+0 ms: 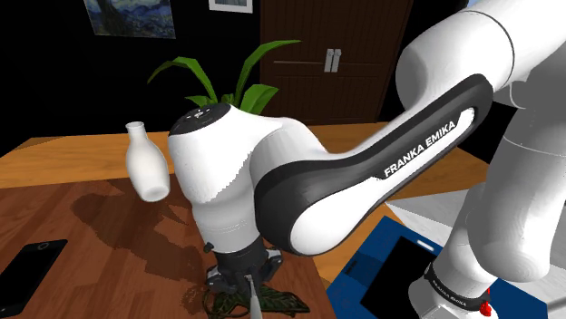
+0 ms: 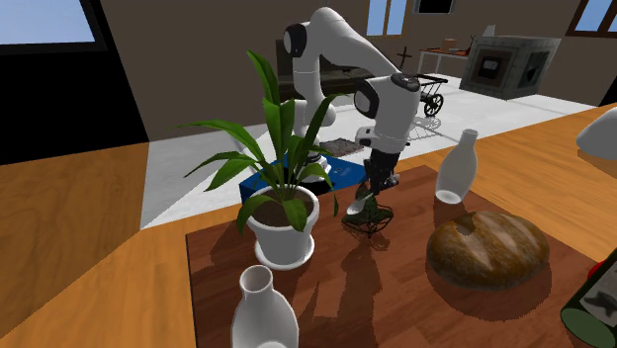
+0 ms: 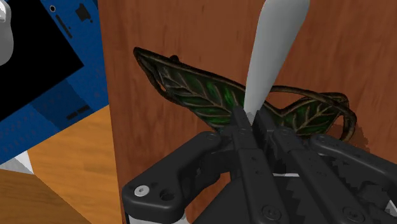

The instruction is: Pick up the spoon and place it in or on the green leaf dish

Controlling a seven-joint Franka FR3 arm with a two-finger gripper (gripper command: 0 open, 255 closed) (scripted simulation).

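The dark wooden table (image 2: 396, 297) spreads under the white arm (image 2: 331, 35), which bends down over it. In the second exterior view a potted plant (image 2: 284, 222) stands at nine o'clock from the green leaf dish (image 2: 368, 219), a brown loaf (image 2: 486, 249) lies at four o'clock and a white vase (image 2: 457, 168) stands at two o'clock. The gripper (image 3: 254, 119) hangs just over the dish, clenched on the grey spoon (image 3: 273, 44). The spoon's free end juts out above the leaf; whether it touches the dish I cannot tell.

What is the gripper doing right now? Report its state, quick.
Gripper: fingers shut on the spoon, holding it over the green leaf dish.
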